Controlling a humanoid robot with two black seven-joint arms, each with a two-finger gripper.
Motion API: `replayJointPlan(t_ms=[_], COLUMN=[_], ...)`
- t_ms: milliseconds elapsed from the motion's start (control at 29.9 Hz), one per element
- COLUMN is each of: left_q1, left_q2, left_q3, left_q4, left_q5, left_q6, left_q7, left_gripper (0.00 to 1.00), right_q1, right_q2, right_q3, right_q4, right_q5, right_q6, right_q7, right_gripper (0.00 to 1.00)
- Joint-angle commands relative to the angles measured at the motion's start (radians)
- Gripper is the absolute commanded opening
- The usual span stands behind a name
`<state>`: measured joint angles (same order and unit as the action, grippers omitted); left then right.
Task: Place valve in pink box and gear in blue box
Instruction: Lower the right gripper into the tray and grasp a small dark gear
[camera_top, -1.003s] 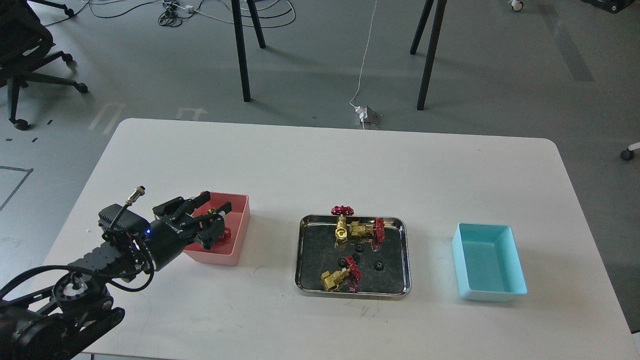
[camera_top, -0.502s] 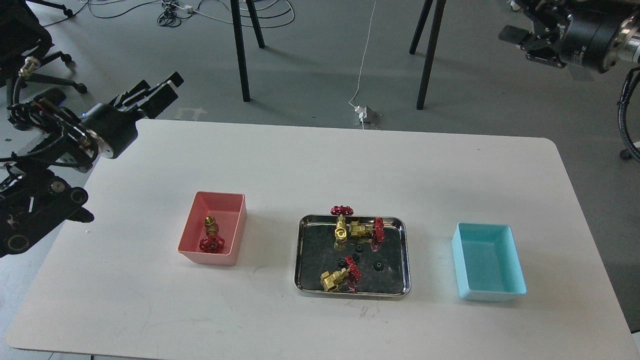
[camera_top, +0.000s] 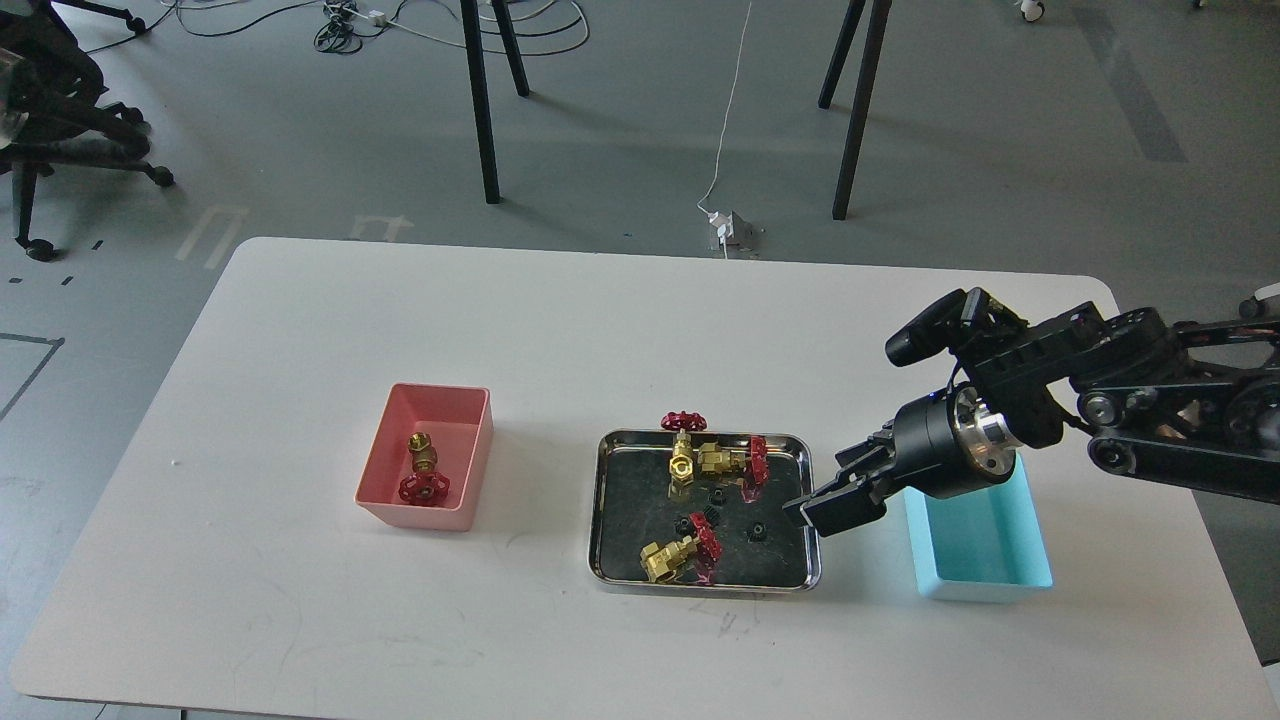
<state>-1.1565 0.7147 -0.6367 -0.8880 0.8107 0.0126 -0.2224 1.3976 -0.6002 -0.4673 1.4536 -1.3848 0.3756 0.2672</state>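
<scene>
The gear (camera_top: 758, 531), tiny, black and toothed, lies in the shiny steel tray (camera_top: 604, 500) just left of the right gripper (camera_top: 822, 508), whose finger spread cannot be told.

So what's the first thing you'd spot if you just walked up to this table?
Probably the big black right gripper, reaching in from the right over the edge of the shiny steel tray in the middle, where three red-wheeled valves and tiny black gears lie. Next, the pink box on the left with one valve inside, and the blue box on the right.
</scene>
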Motion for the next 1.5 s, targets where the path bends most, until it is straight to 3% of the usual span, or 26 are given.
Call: replayJointPlan(t_ms=[0, 201, 334, 669, 1103, 1471], left_q1=[-0.009, -0.019, -0.037, -0.077, -0.091, -0.092], left_q2=[-0.012, -0.006, 0.011, 0.034, 0.052, 0.060], left_q3=[-0.003, -0.006, -0.018, -0.024, -0.026, -0.026], left_q4=[0.014, 0.014, 0.014, 0.014, 0.014, 0.014], left_q5=[-0.001, -0.002, -0.002, -0.002, -0.002, -0.002], left_q6=[0.006, 0.007, 0.007, 0.007, 0.007, 0.007], left_q7=[0.000, 0.001, 0.001, 0.003, 0.009, 0.009], left_gripper=[1.00, 1.00, 1.00, 1.00, 1.00, 1.00], right_q1=[0.001, 0.000, -0.008, -0.019, -0.048, -0.051], right_q2=[0.109, 0.255, 0.347, 0.494, 0.537, 0.548], right_q3=[-0.048, -0.126, -0.185, -0.232, -0.260, -0.261], right_q4=[-0.082, -0.217, -0.315, -0.435, -0.481, -0.490], right_q5=[-0.032, -0.098, -0.102, -0.100, -0.099, -0.102], right_q6=[-0.006, -0.055, -0.080, -0.083, -0.083, -0.075], right_q7=[0.024, 0.098, 0.101, 0.099, 0.099, 0.095], right_gripper=[0.89, 0.80, 0.73, 0.70, 0.69, 0.51])
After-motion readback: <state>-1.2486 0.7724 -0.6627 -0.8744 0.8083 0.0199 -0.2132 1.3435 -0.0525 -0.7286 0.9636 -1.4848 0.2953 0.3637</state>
